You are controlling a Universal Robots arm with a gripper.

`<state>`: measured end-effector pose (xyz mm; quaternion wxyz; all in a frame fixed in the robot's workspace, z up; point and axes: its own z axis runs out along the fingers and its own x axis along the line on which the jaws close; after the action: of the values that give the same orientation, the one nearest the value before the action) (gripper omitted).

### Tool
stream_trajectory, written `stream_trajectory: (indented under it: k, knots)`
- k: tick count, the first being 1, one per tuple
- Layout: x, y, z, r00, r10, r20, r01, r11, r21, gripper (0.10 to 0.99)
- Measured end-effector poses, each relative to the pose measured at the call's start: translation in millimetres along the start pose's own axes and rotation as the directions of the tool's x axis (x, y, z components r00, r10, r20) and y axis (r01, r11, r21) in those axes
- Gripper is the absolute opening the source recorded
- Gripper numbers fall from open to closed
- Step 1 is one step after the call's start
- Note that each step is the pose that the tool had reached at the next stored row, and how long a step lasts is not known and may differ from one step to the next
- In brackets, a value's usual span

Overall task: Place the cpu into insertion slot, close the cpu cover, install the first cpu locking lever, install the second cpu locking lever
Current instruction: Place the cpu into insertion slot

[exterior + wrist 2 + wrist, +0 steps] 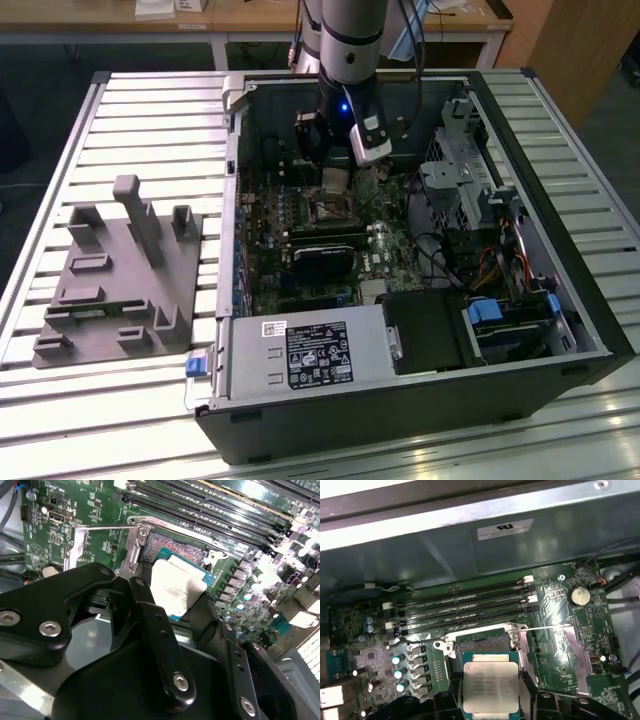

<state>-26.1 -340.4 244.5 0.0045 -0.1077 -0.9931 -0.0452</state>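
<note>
While I have the gripper (490, 694) fingers pinched on two opposite edges of the cpu (490, 680), held flat, the insertion slot (479, 644) sits close beneath, offset toward the memory slots (465, 605).

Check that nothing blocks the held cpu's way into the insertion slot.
Nothing visible does. The gripper holds the cpu between its fingers, near the insertion slot, whose dark opening lies bare. The cpu cover is swung open and lies on the board beside the slot, off the opening.
</note>
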Motion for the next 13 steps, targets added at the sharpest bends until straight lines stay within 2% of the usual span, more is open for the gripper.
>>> stream_trajectory:
  k: [6,13]
  knots:
    - [0.0,-0.1,0.8,0.9975,0.071,0.007,-0.071,0.9975,-0.002,0.537]
    - [-0.1,-0.1,1.4,0.9902,0.139,0.0139,-0.139,0.9903,-0.002,0.537]
